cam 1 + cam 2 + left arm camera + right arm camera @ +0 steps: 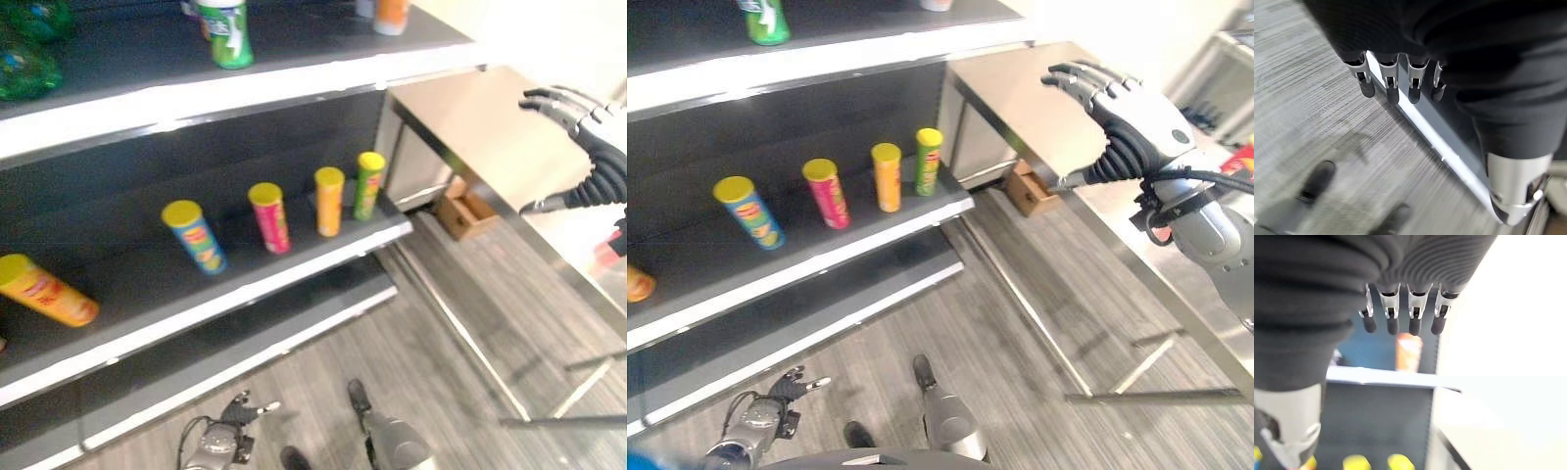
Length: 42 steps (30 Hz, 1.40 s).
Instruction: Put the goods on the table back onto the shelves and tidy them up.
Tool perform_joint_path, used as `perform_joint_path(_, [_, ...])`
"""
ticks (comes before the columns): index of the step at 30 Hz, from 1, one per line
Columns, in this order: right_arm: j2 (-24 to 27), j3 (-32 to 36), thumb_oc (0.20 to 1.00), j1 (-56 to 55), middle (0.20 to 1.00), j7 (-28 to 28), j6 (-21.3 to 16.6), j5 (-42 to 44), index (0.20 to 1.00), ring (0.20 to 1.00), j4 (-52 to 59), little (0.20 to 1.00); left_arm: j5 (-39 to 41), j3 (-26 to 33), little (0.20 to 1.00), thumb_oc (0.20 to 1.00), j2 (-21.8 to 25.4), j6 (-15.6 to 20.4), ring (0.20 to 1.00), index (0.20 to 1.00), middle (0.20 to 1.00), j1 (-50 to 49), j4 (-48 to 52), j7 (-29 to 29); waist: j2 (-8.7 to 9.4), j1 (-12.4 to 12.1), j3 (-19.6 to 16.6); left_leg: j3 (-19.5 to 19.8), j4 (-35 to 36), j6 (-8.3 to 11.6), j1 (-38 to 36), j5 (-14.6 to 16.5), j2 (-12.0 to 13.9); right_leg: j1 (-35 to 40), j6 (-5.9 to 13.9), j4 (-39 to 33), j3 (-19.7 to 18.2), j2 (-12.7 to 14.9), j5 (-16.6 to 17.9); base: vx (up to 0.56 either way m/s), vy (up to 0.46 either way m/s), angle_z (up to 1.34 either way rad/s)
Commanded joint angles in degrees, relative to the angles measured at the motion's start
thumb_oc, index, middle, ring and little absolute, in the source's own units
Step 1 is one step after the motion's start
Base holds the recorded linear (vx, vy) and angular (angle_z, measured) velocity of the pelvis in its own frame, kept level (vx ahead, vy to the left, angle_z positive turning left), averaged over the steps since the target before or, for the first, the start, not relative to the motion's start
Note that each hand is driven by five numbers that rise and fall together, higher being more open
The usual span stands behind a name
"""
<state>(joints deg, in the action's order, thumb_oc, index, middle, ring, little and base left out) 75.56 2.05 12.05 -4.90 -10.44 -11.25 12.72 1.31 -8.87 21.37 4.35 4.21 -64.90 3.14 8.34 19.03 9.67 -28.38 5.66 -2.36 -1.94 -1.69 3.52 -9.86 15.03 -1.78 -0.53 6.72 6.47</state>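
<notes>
1. Shelving unit (294,264) on the left: the middle shelf carries a row of chip cans – orange-yellow can (44,289) at far left, blue can (196,235), pink can (269,217), orange can (329,201), green can (368,184), all standing.
2. Top shelf has a green can (227,34), an orange container (392,15) and green bottles (24,49) at the far left corner.
3. Table (1038,108) is on the right, beside the shelf end. The part in view is bare; something red (1239,159) sits at the far right edge, too clipped to identify.
4. Right hand (1112,98) is raised over the table, fingers fully spread, holding nothing; its wrist view confirms open fingers (1400,320).
5. Left hand (240,411) hangs low near the floor by the bottom shelf, fingers loosely straight, empty.
6. Judgement: most goods look shelved; what's left is any item on the table's right end.
7. Clutter: cardboard box (465,208) on the floor under the table's far end. The table's metal frame (470,343) sits between robot and box, no block to the shelf.
</notes>
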Motion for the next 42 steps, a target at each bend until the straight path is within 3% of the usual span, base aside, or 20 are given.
perform_joint_path(1, [0.94, 7.97, 1.0, 4.88, 1.0, -5.47, 1.84, -0.78, 1.0, 1.0, -7.28, 1.0, -0.27, 0.72, 1.0, 1.0, 1.76, 0.45, 1.0, 1.0, 1.0, 0.15, 1.04, -0.54, -2.07, -7.96, -1.89, 6.27, -1.23, 4.14, -2.91, 6.93, 3.08, 4.54, -2.34, 7.49, 0.9, 4.48, -4.3, -0.12, -0.184, -0.79])
perform_joint_path(3, [-1.26, 19.53, 1.0, -6.77, 1.0, -6.77, 3.47, -1.27, 1.0, 1.0, -10.55, 1.0, -0.37, 1.12, 1.0, 1.0, 1.87, 0.49, 1.0, 1.0, 1.0, 0.36, 1.15, -0.69, -0.56, -7.73, -3.58, 6.04, -1.49, 5.04, -2.09, 6.61, 3.33, 6.75, -1.23, 4.63, 1.45, 5.98, -2.64, -0.03, -0.271, -0.46])
perform_joint_path(6, [-1.69, 26.99, 1.0, -13.92, 1.0, -7.74, 4.28, -0.21, 1.0, 1.0, -13.04, 1.0, 0.28, 1.03, 1.0, 1.0, 1.92, 0.48, 1.0, 1.0, 1.0, 1.65, 0.58, -0.29, 0.28, -8.04, -4.16, 6.29, -1.61, 6.69, -1.93, 5.17, 4.3, 8.76, -1.47, -0.07, 1.66, 4.68, -5.05, 0.0, -0.271, -0.09])
perform_joint_path(9, [-1.38, 31.08, 1.0, -17.57, 1.0, -8.23, 4.38, 0.54, 1.0, 1.0, -15.21, 1.0, 0.52, 1.01, 1.0, 1.0, 1.38, 0.39, 1.0, 1.0, 1.0, 1.8, 0.39, -0.47, -0.05, -7.64, -4.38, 6.86, -1.34, 8.35, -2.16, 3.63, 6.13, 10.05, -2.76, -1.72, 2.81, 2.79, -6.61, 0.02, -0.307, -0.25])
perform_joint_path(11, [-2.9, 34.22, 1.0, -20.98, 1.0, -9.25, 4.62, 2.52, 1.0, 1.0, -19.32, 1.0, 0.73, 0.71, 1.0, 1.0, 0.46, 0.21, 1.0, 1.0, 1.0, 1.73, 0.24, -0.84, -0.69, -6.75, -4.2, 7.2, -1.27, 10.38, -1.86, 1.23, 9.27, 11.32, -4.75, -2.15, 3.15, -0.17, -9.09, -0.01, -0.396, 0.06])
perform_joint_path(12, [-2.97, 35.15, 1.0, -21.94, 1.0, -9.21, 4.55, 2.63, 1.0, 1.0, -19.14, 1.0, 0.73, 0.4, 1.0, 1.0, 0.39, 0.18, 1.0, 1.0, 1.0, 1.82, 0.27, -0.84, -0.89, -6.87, -4.08, 7.46, -1.25, 10.57, -1.85, 1.1, 9.53, 11.41, -4.94, -2.06, 3.4, -0.42, -9.19, -0.01, -0.446, 0.22])
perform_joint_path(13, [-3.88, 35.37, 1.0, -22.34, 1.0, -10.06, 4.41, 4.76, 1.0, 1.0, -22.35, 1.0, 1.2, -0.09, 1.0, 1.0, 0.05, 0.05, 1.0, 1.0, 1.0, 2.47, 0.19, -1.0, -1.78, -6.52, -3.73, 7.94, -1.31, 11.9, -1.81, -0.98, 11.71, 12.35, -6.48, -2.52, 3.8, -2.82, -10.46, 0.0, -0.28, 0.24])
perform_joint_path(19, [-6.43, 36.53, 1.0, -22.8, 1.0, -11.49, 3.53, 8.58, 1.0, 1.0, -26.16, 1.0, 1.69, -0.33, 1.0, 1.0, -0.33, -0.1, 1.0, 1.0, 1.0, 2.63, 0.66, -1.54, -3.07, -6.61, -1.94, 10.59, -4.94, 12.59, -0.45, -2.69, 14.34, 14.29, -8.93, -3.09, 4.27, -5.84, -12.17, 0.0, -0.232, 0.16])
perform_joint_path(22, [-6.44, 35.29, 1.0, -21.36, 1.0, -11.2, 3.79, 10.03, 1.0, 1.0, -27.92, 1.0, 3.07, -0.58, 1.0, 1.0, -0.27, 0.17, 1.0, 1.0, 1.0, 3.11, 1.27, -1.89, -2.95, -7.42, -0.35, 15.5, -8.81, 11.86, 1.51, -1.2, 12.28, 14.98, -9.83, -3.07, 4.12, -5.5, -12.3, -0.05, -0.098, 0.08])
perform_joint_path(25, [-6.0, 31.63, 1.0, -17.98, 1.0, -10.49, 3.81, 10.55, 1.0, 1.0, -28.68, 1.0, 3.96, -0.38, 1.0, 1.0, -0.22, 0.39, 1.0, 1.0, 1.0, 2.37, 1.49, -2.03, -2.52, -9.09, 0.38, 24.23, -11.52, 9.57, 3.52, 3.99, 5.42, 14.61, -9.97, -3.02, 2.15, -5.63, -11.72, -0.01, -0.064, -0.1])
perform_joint_path(26, [-6.01, 31.44, 1.0, -17.75, 1.0, -10.5, 3.81, 10.54, 1.0, 1.0, -28.74, 1.0, 3.96, -0.3, 1.0, 1.0, -0.18, 0.39, 1.0, 1.0, 1.0, 2.37, 1.5, -2.03, -2.44, -8.89, 0.2, 24.33, -11.47, 9.51, 3.84, 3.73, 5.3, 14.36, -9.93, -3.08, 2.26, -5.53, -11.56, 0.04, -0.013, -0.8])
perform_joint_path(28, [-6.29, 30.06, 1.0, -16.08, 1.0, -10.1, 4.0, 11.35, 1.0, 1.0, -30.34, 1.0, 4.61, 0.06, 1.0, 1.0, -0.35, 0.57, 1.0, 1.0, 1.0, 2.1, 0.7, -2.12, -3.23, -9.45, 0.04, 26.28, -9.68, 7.9, 4.76, 4.67, 0.27, 14.42, -9.9, -3.12, 0.98, -5.88, -11.24, 0.09, 0.063, -0.61])
perform_joint_path(29, [-6.24, 28.8, 1.0, -14.57, 1.0, -10.6, 4.1, 10.97, 1.0, 1.0, -31.36, 1.0, 4.41, 0.07, 1.0, 1.0, -0.65, 0.57, 1.0, 1.0, 1.0, 1.62, 0.45, -1.96, -3.89, -10.09, 0.05, 25.35, -8.14, 6.98, 6.51, 3.74, -2.1, 14.31, -9.42, -3.07, 0.92, -6.07, -11.32, 0.1, 0.121, -0.06])
perform_joint_path(33, [-8.26, 27.77, 1.0, -13.62, 1.0, -10.48, 4.9, 10.72, 1.0, 1.0, -32.13, 1.0, 4.65, 0.76, 1.0, 1.0, -0.84, 0.44, 1.0, 1.0, 1.0, 1.33, 0.21, -1.69, -4.8, -9.81, -0.3, 24.8, -4.88, 6.42, 4.76, 3.17, -2.75, 13.91, -8.71, -2.09, -0.45, -6.63, -11.73, 0.11, 0.12, -0.17])
perform_joint_path(39, [-10.11, 24.9, 1.0, -10.82, 1.0, -10.97, 5.89, 9.64, 1.0, 1.0, -32.49, 1.0, 4.85, 1.02, 1.0, 1.0, -0.68, 0.32, 1.0, 1.0, 1.0, 2.07, 0.63, -0.75, -4.63, -10.12, -1.33, 21.42, -1.39, 5.15, 1.9, 2.93, -3.14, 13.69, -7.34, 0.6, -2.03, -4.95, -12.73, 0.12, 0.152, -0.21])
perform_joint_path(42, [-11.31, 22.36, 1.0, -8.53, 1.0, -11.29, 5.79, 9.81, 1.0, 1.0, -33.0, 1.0, 5.14, 1.71, 1.0, 1.0, -0.16, 0.05, 1.0, 1.0, 1.0, 2.36, 0.89, -0.29, -4.53, -10.86, -0.94, 20.09, -1.65, 4.06, 0.88, 4.14, -3.05, 11.65, -6.3, 7.42, -1.66, -4.21, -13.49, 0.06, 0.087, -0.36])
